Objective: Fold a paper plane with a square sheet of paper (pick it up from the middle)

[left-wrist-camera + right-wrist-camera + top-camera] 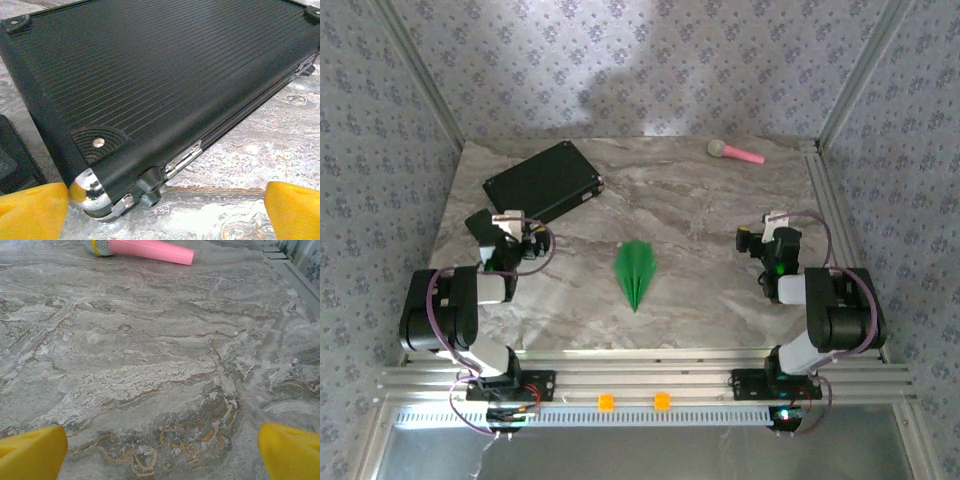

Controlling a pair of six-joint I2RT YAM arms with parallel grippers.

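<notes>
The left gripper [165, 215] shows its yellow fingertips [30, 210] at the lower corners of the left wrist view. They are spread wide with nothing held between them. The right gripper [162, 452] stands just as wide and has hold of nothing.

The paper plane [636, 272], a narrow pointed dart of bright green creased paper, lies flat in the middle of the grey veined marble table [720, 300]. Its tip points toward the near edge. It sits between the two arms and well apart from both grippers, with bare marble on either side.

The ribbed black rectangular case [543, 181] lies far left. Its chrome-capped near corner is just beside the left gripper [507, 228]; whether they touch cannot be told. The pink-handled microphone toy [736, 152] lies at the far edge, well beyond the right gripper [760, 242].
</notes>
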